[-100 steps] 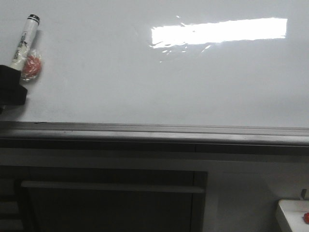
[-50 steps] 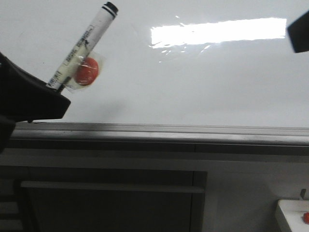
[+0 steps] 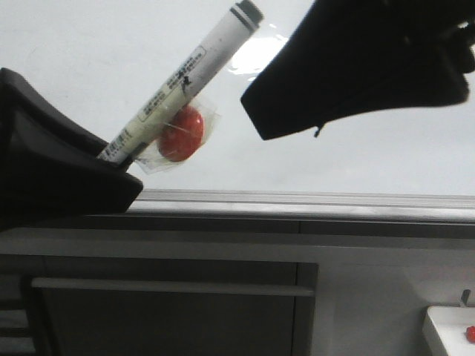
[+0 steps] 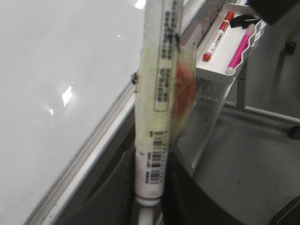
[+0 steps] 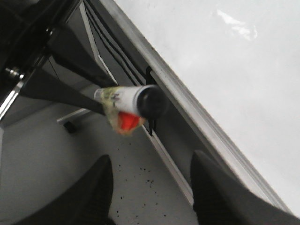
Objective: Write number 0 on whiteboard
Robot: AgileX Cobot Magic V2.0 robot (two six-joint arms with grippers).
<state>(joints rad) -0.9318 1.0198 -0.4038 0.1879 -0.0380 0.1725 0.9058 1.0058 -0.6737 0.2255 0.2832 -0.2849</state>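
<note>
The whiteboard (image 3: 89, 52) is glossy white and bare, with a grey metal ledge (image 3: 312, 202) along its lower edge; no number 0 shows on it. My left gripper (image 3: 107, 172) is shut on the lower end of a white marker (image 3: 185, 81) with a black cap, tilted up to the right, with a red disc (image 3: 182, 132) taped to its side. The left wrist view shows the marker (image 4: 157, 93) clamped between the jaws of that gripper (image 4: 151, 194). My right gripper (image 3: 260, 111) is open and empty close to the cap; in its wrist view (image 5: 150, 192) the cap (image 5: 152, 101) lies beyond the fingers.
A white tray (image 4: 220, 65) holding a red marker (image 4: 216, 33) and a pink marker (image 4: 239, 49) hangs beside the board. A white tray corner (image 3: 449, 326) shows at the lower right. A dark cabinet (image 3: 171, 304) sits below the ledge.
My left gripper has carried the marker rightward and closer to the camera. My right gripper has come in from the upper right toward the marker's cap.
</note>
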